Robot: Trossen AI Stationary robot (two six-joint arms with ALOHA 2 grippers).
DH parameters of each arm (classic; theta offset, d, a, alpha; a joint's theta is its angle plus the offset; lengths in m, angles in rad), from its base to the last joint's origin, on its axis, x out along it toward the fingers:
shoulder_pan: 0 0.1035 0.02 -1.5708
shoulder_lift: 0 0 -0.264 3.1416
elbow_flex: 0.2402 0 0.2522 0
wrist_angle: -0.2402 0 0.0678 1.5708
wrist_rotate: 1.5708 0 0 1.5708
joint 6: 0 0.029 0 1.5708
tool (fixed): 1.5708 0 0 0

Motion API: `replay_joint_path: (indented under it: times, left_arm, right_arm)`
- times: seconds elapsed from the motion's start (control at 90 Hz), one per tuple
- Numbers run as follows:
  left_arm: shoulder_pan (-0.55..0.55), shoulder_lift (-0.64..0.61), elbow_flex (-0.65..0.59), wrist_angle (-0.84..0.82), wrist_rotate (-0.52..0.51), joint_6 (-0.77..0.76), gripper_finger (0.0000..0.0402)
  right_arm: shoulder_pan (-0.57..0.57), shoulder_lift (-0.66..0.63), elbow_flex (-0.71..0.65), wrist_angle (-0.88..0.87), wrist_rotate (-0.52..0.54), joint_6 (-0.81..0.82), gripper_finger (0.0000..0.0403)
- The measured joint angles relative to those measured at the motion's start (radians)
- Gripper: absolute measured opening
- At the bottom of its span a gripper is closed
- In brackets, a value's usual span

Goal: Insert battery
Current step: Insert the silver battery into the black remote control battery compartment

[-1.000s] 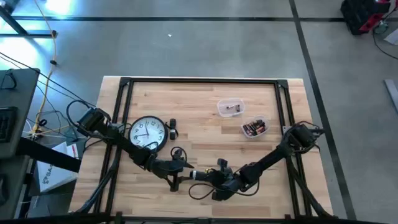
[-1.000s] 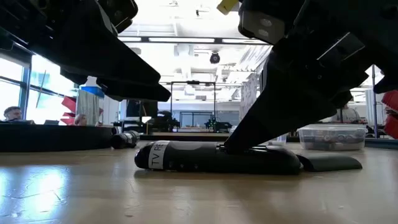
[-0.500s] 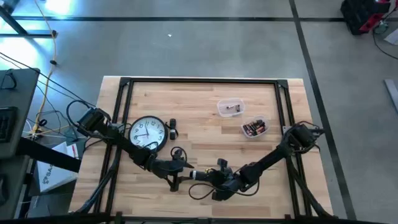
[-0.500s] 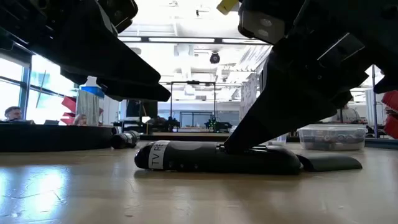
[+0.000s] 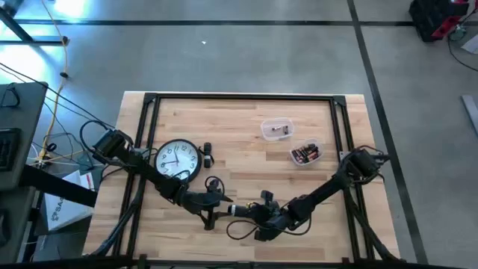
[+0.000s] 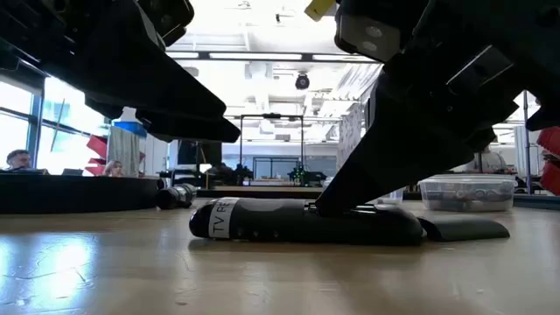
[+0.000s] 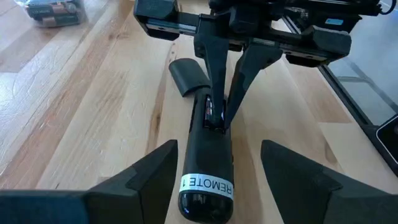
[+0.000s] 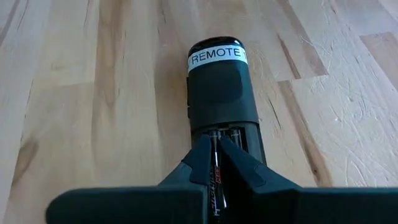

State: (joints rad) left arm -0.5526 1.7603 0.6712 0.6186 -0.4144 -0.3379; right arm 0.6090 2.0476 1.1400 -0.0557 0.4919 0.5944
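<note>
The table [image 5: 246, 134] is the widest thing under me, with the wall clock [image 5: 178, 159] lying face up on its left side and two clear tubs, a farther one [image 5: 276, 128] and a nearer one [image 5: 305, 153] holding spare cells, close together on the right. My left arm comes in past the clock, and my left gripper [image 7: 214, 186] hangs at the labelled end of the remote [image 7: 207, 168], its fingers spread wide to either side of the body and not touching it. The remote lies flat near the front edge, back side up, its compartment open, and the loose cover [image 7: 185, 76] lies on the wood just beyond its far end. My right gripper [image 8: 213, 163] is down in that open bay, fingers pressed nearly together on a battery [image 8: 214, 180], which sits at the mouth of the slot and, as I judge it, is not yet seated. The risk from here is a skewed push: if I bear down off-line the cell could jam on the bay wall or pop out of my pinch. With my left fingers open, nothing braces the remote, so it could slide. I cannot read the cell's polarity.
</note>
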Motion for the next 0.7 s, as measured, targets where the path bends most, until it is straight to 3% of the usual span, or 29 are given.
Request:
replay_joint_path:
  times: [0.7]
  left_arm:
    - [0.0,0.0,0.0,0.0,0.0,0.0,0.0211]
  right_arm:
    - [0.0,0.0,0.0,0.0,-0.009,0.008,0.0]
